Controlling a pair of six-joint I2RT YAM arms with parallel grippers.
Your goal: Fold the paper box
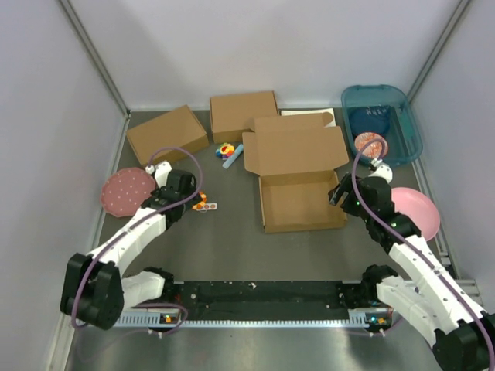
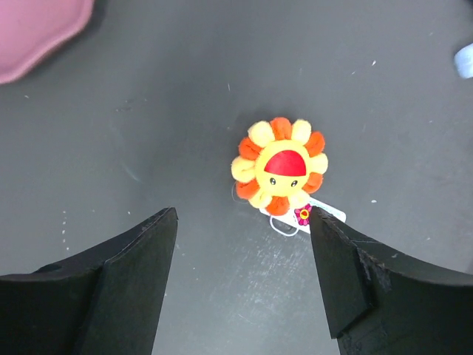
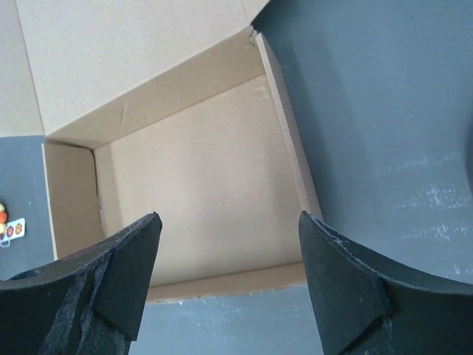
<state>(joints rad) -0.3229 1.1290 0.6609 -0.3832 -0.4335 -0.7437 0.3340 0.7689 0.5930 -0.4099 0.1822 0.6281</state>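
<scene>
The paper box (image 1: 302,202) is a shallow brown cardboard tray in the middle of the table, with its lid (image 1: 294,151) open and leaning back. My right gripper (image 1: 338,194) is open and empty, just outside the box's right wall. In the right wrist view the box's inside (image 3: 207,170) fills the space ahead of the open right gripper (image 3: 229,217). My left gripper (image 1: 193,200) is open and empty, left of the box. In the left wrist view the left gripper (image 2: 244,214) is just short of an orange-and-yellow flower toy (image 2: 279,166).
Two smaller closed brown boxes (image 1: 168,133) (image 1: 244,114) and a white sheet (image 1: 309,114) lie at the back. A teal bin (image 1: 383,124) stands back right. Pink plates lie at the left (image 1: 128,192) and right (image 1: 418,210). Another flower toy (image 1: 226,149) lies near the lid.
</scene>
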